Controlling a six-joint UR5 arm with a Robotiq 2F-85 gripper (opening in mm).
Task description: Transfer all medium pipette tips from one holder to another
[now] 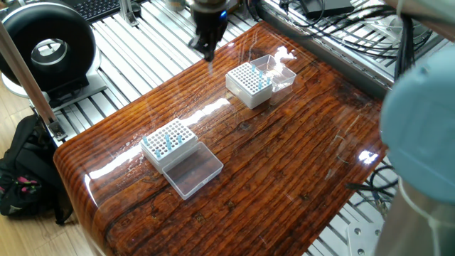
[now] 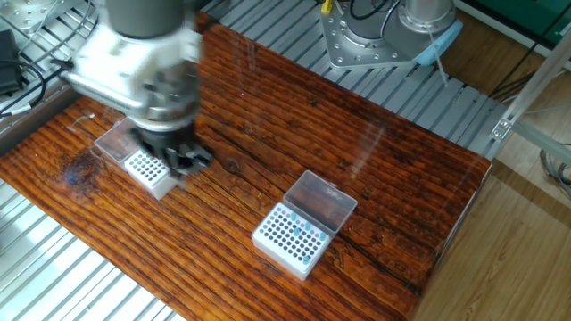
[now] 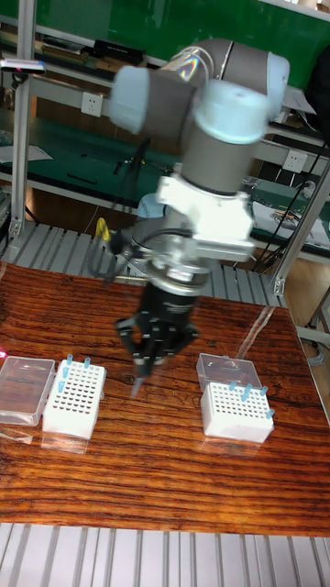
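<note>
No text, label, brand, number or sign can be read in any of the three views. The two holders, the wooden table and the arm show no legible print.
</note>
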